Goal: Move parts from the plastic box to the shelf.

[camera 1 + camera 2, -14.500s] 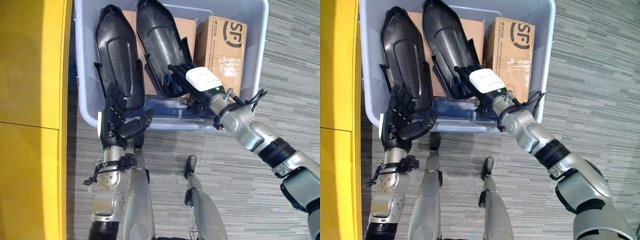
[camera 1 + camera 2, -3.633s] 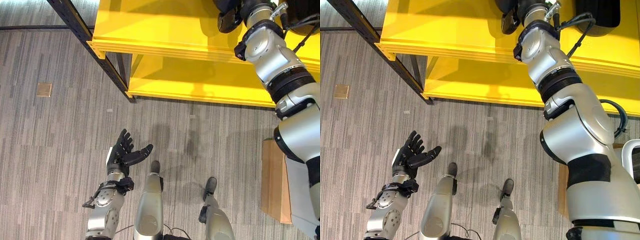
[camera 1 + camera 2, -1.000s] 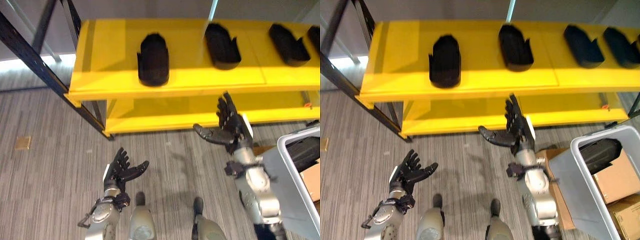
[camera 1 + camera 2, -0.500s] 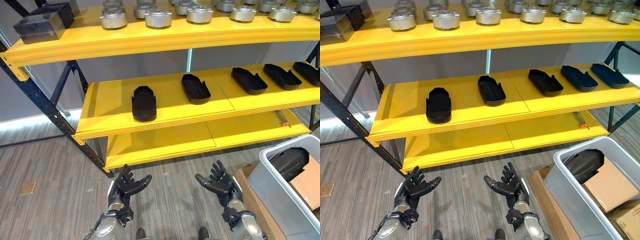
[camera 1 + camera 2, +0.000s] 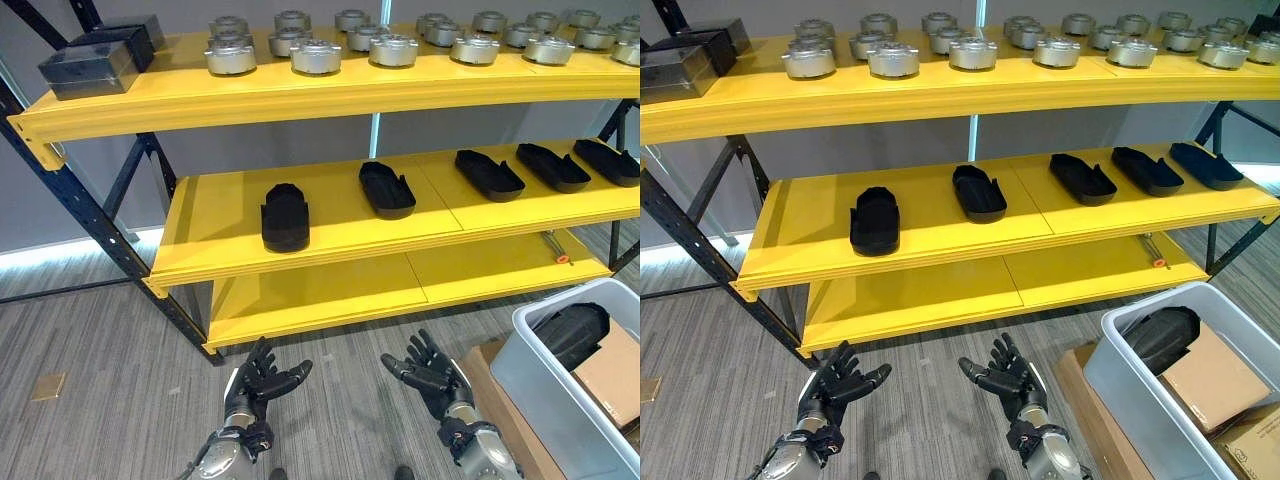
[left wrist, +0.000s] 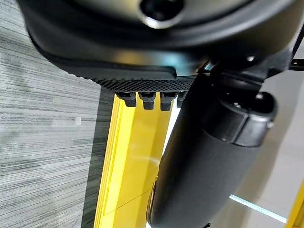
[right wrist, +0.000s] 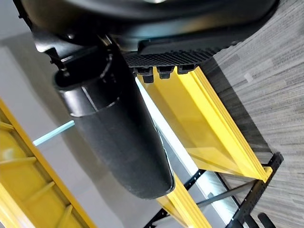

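The grey plastic box (image 5: 535,385) stands on the floor at the lower right. It holds a black moulded part (image 5: 572,335) and a brown carton (image 5: 612,370). Several black parts lie in a row on the yellow shelf's middle board (image 5: 330,235), from the leftmost (image 5: 286,215) to the rightmost (image 5: 607,162). My left hand (image 5: 262,378) and right hand (image 5: 428,365) hover well above the floor in front of the shelf, both open and empty. The wrist views show straight fingers and a thumb (image 6: 204,156) against the yellow shelf.
The top board (image 5: 300,90) carries several round metal parts (image 5: 316,55) and dark boxes (image 5: 85,68) at its left. The bottom board (image 5: 400,285) is bare but for a small orange-ended tool at its right. A dark slanted frame post (image 5: 110,225) stands at the shelf's left. Flat cardboard (image 5: 480,362) lies beside the plastic box.
The camera has tilted up, so the whole shelf now shows. My right hand came away from the plastic box and rose beside the left. Both hands stay open.
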Motion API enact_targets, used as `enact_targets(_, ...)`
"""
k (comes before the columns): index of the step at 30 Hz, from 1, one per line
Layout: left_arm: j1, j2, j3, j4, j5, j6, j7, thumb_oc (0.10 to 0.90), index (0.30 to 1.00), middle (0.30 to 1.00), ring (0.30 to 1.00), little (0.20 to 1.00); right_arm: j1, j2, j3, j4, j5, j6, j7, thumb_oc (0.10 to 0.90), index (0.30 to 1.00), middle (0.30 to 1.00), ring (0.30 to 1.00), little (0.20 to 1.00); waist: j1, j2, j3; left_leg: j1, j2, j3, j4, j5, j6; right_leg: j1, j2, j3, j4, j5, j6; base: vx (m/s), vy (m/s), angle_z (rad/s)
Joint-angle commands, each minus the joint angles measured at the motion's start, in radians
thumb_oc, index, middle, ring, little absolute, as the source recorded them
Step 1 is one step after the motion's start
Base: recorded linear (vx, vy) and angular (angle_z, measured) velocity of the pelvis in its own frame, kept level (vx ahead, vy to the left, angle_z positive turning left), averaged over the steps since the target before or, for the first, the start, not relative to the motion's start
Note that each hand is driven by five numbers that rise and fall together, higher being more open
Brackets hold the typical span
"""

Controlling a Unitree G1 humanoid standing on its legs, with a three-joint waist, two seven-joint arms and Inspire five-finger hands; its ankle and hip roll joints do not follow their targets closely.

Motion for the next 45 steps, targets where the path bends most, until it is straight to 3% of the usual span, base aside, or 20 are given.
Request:
enact_targets(1,-0.058,0.018,0.03,-0.103,0.007,-0.099,-0.039,0.9,1.0,1.0,1.0,1.0,-0.072,-0.009,-0.054,-0.152,0.009,-0.086,0.044,0.9,1.0,1.0,1.0,1.0,0.018,0.009,0.067,0.044,-0.004,-0.03,0.054,-0.037,0.077,0.021,0.006,-0.02,0.115,-0.004,-0.05,0.09,-0.15,0.01)
enact_targets(2,-0.042,0.013,0.029,-0.111,0.004,-0.098,-0.044,0.9,1.0,1.0,1.0,1.0,-0.064,-0.015,-0.049,-0.16,0.009,-0.082,0.047,0.9,1.0,1.0,1.0,1.0,0.019,0.005,0.083,0.024,-0.002,-0.038,0.131,-0.025,0.075,0.019,0.005,-0.016,0.116,0.004,-0.056,0.03,-0.175,0.0)
enact_targets(3,-0.027,0.011,0.018,-0.114,0.008,-0.094,-0.049,0.9,1.0,1.0,1.0,1.0,-0.057,-0.018,-0.044,-0.161,0.008,-0.083,0.047,0.9,1.0,1.0,1.0,1.0,0.024,-0.005,0.113,-0.034,0.0,-0.051,0.313,-0.045,0.073,0.032,0.004,-0.015,0.126,-0.003,-0.063,-0.11,-0.28,-0.07)
enact_targets(4,-0.028,0.01,0.012,-0.123,0.005,-0.093,-0.052,0.9,1.0,1.0,1.0,1.0,-0.063,-0.035,-0.037,-0.168,0.006,-0.087,0.042,0.9,1.0,1.0,1.0,1.0,0.039,-0.025,0.159,-0.148,-0.033,-0.088,0.485,-0.065,0.064,0.034,-0.014,-0.022,0.131,0.012,-0.068,-0.16,-0.264,-0.01)
enact_targets(5,-0.029,0.004,-0.004,-0.126,0.002,-0.092,-0.054,0.9,1.0,1.0,1.0,1.0,-0.072,-0.052,-0.017,-0.169,0.004,-0.089,0.035,0.9,1.0,1.0,1.0,1.0,0.057,-0.026,0.209,-0.23,-0.094,-0.133,0.626,-0.09,0.051,0.047,-0.017,-0.017,0.137,0.02,-0.078,-0.13,-0.17,0.2)
enact_targets(6,-0.032,0.015,-0.005,-0.124,0.002,-0.093,-0.057,0.9,1.0,1.0,1.0,1.0,-0.083,-0.061,-0.005,-0.168,-0.002,-0.091,0.033,0.9,1.0,1.0,1.0,1.0,0.069,-0.027,0.226,-0.255,-0.109,-0.141,0.636,-0.099,0.05,0.063,-0.01,-0.008,0.129,0.016,-0.083,0.16,-0.062,0.24)
enact_targets(7,-0.029,0.009,0.006,-0.124,-0.001,-0.093,-0.059,0.9,1.0,1.0,1.0,1.0,-0.089,-0.072,-0.018,-0.178,-0.006,-0.096,0.022,0.9,1.0,1.0,1.0,1.0,0.082,-0.023,0.233,-0.301,-0.046,-0.11,0.469,-0.119,0.056,0.119,-0.006,-0.002,0.089,0.012,-0.083,0.22,-0.018,-0.09)
enact_targets(8,-0.029,0.009,0.005,-0.124,-0.001,-0.093,-0.059,0.9,1.0,1.0,1.0,1.0,-0.089,-0.072,-0.018,-0.178,-0.006,-0.096,0.022,0.9,1.0,1.0,1.0,1.0,0.083,-0.025,0.233,-0.297,-0.047,-0.108,0.458,-0.11,0.056,0.119,-0.007,-0.001,0.085,0.017,-0.084,0.29,0.055,-0.49)
enact_targets(9,-0.028,0.017,0.001,-0.122,-0.004,-0.094,-0.061,0.9,1.0,1.0,1.0,1.0,-0.088,-0.085,-0.022,-0.18,-0.006,-0.097,0.02,0.9,1.0,1.0,1.0,1.0,0.086,-0.017,0.229,-0.297,-0.031,-0.088,0.264,-0.095,0.062,0.143,-0.002,0.006,0.067,0.013,-0.08,0.2,0.101,-0.69)
enact_targets(10,-0.022,0.029,0.007,-0.13,-0.004,-0.093,-0.061,0.9,1.0,1.0,1.0,1.0,-0.082,-0.099,-0.025,-0.192,-0.004,-0.097,0.02,0.9,1.0,1.0,1.0,1.0,0.088,-0.013,0.225,-0.299,-0.014,-0.089,0.146,-0.068,0.06,0.15,0.0,0.009,0.067,0.019,-0.072,0.3,0.182,-0.48)
enact_targets(12,-0.005,0.023,0.027,-0.134,-0.002,-0.086,-0.062,0.9,1.0,1.0,1.0,1.0,-0.07,-0.083,-0.023,-0.191,0.005,-0.091,0.028,0.9,1.0,1.0,1.0,1.0,0.096,-0.011,0.204,-0.26,0.002,-0.107,0.084,-0.039,0.035,0.174,-0.004,0.031,0.066,0.009,-0.08,0.3,0.244,-0.41)
enact_targets(13,-0.011,0.027,0.025,-0.125,0.0,-0.089,-0.059,0.9,1.0,1.0,1.0,1.0,-0.073,-0.089,-0.015,-0.171,-0.007,-0.093,0.033,0.9,1.0,1.0,1.0,1.0,0.102,-0.012,0.199,-0.274,0.004,-0.126,0.136,-0.018,0.019,0.19,-0.017,0.04,0.072,0.009,-0.09,0.31,0.275,-0.59)
enact_targets(15,-0.034,0.046,0.017,-0.109,0.008,-0.091,-0.059,0.9,1.0,1.0,1.0,1.0,-0.076,-0.085,-0.008,-0.164,-0.013,-0.094,0.039,0.9,1.0,1.0,1.0,1.0,0.104,-0.023,0.188,-0.282,0.012,-0.1,0.197,-0.002,0.0,0.175,-0.036,0.04,0.083,0.015,-0.093,0.21,0.234,-0.7)
enact_targets(18,-0.054,0.092,0.019,-0.101,0.016,-0.103,-0.045,0.9,1.0,1.0,1.0,1.0,-0.068,-0.071,-0.005,-0.162,0.001,-0.096,0.049,0.9,1.0,1.0,1.0,1.0,0.1,-0.048,0.167,-0.263,-0.017,-0.082,0.185,-0.01,-0.008,0.166,-0.076,0.032,0.074,0.007,-0.088,0.18,0.195,-0.22)
enact_targets(33,-0.011,0.071,0.042,-0.069,-0.012,-0.103,-0.042,0.9,1.0,1.0,1.0,1.0,-0.042,-0.071,0.021,-0.142,-0.019,-0.094,0.08,0.9,1.0,1.0,1.0,1.0,0.099,-0.067,0.151,-0.177,-0.02,-0.043,0.191,-0.054,0.008,0.196,-0.13,-0.005,0.027,0.007,-0.074,0.05,0.056,0.1)
enact_targets(38,-0.009,0.056,0.051,-0.072,-0.003,-0.108,-0.037,0.9,1.0,1.0,1.0,1.0,-0.056,-0.085,0.03,-0.173,-0.039,-0.106,0.069,0.9,1.0,1.0,1.0,1.0,0.114,-0.079,0.154,-0.179,-0.022,-0.053,0.269,-0.058,0.001,0.197,-0.146,-0.008,0.033,0.02,-0.076,0.04,0.083,-0.09)
enact_targets(42,-0.013,0.061,0.046,-0.065,0.004,-0.109,-0.036,0.9,1.0,1.0,1.0,1.0,-0.072,-0.08,0.042,-0.174,-0.047,-0.114,0.059,0.9,1.0,1.0,1.0,1.0,0.126,-0.073,0.15,-0.174,-0.049,-0.065,0.296,-0.065,0.011,0.192,-0.151,0.017,0.106,0.028,-0.084,0.08,0.211,-0.03)
enact_targets(43,-0.016,0.073,0.03,-0.062,0.011,-0.102,-0.036,0.9,1.0,1.0,1.0,1.0,-0.063,-0.078,0.038,-0.192,-0.047,-0.119,0.061,0.9,1.0,1.0,1.0,1.0,0.105,-0.043,0.157,-0.118,-0.083,-0.073,0.251,-0.053,0.034,0.104,-0.096,0.09,0.312,0.033,-0.087,0.14,0.363,0.04)
enact_targets(44,-0.016,0.073,0.03,-0.062,0.012,-0.101,-0.036,0.9,1.0,1.0,1.0,1.0,-0.062,-0.079,0.038,-0.192,-0.047,-0.118,0.061,0.9,1.0,1.0,1.0,1.0,0.107,-0.044,0.154,-0.115,-0.083,-0.07,0.247,-0.058,0.032,0.101,-0.097,0.092,0.319,0.025,-0.088,0.17,0.454,0.11)
enact_targets(45,-0.023,0.067,0.023,-0.057,0.009,-0.101,-0.034,0.9,1.0,1.0,1.0,1.0,-0.056,-0.076,0.04,-0.199,-0.041,-0.12,0.064,0.9,1.0,1.0,1.0,1.0,0.085,-0.02,0.168,-0.065,-0.095,-0.081,0.214,-0.068,0.044,0.055,-0.066,0.104,0.421,0.007,-0.096,0.11,0.323,0.18)
